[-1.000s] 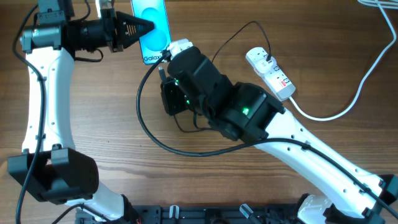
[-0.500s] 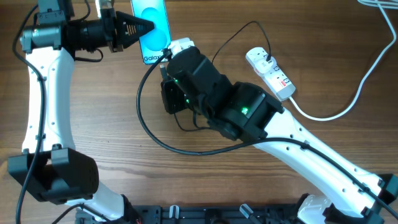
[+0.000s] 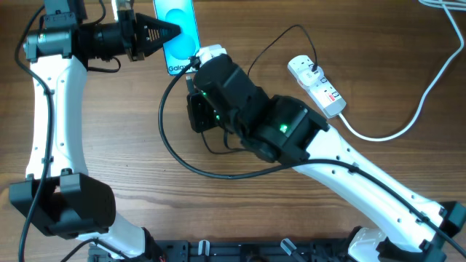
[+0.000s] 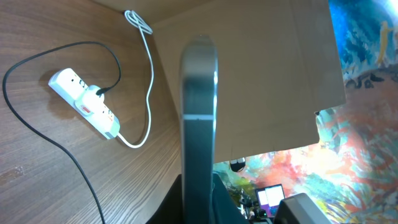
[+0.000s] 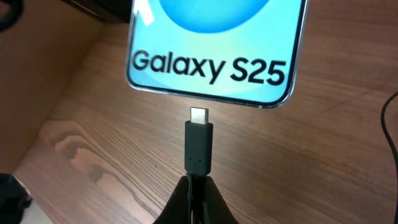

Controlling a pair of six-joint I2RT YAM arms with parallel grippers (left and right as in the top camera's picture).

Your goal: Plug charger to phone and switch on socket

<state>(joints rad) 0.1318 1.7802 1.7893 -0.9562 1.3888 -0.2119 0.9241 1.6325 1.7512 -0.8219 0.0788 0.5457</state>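
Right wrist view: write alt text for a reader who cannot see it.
The right hand pinches the charger by its plug, metal tip just short of the bottom edge of the phone, whose screen reads Galaxy S25. A wooden table lies beneath.

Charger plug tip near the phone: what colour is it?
Black moulded charger plug with a bare silver metal tip; shows best in right wrist view.

Your phone (image 5: 214, 50) shows "Galaxy S25"; the charger (image 5: 199, 148) plug points at its bottom edge, just short. The socket (image 3: 317, 86) lies just ahead.
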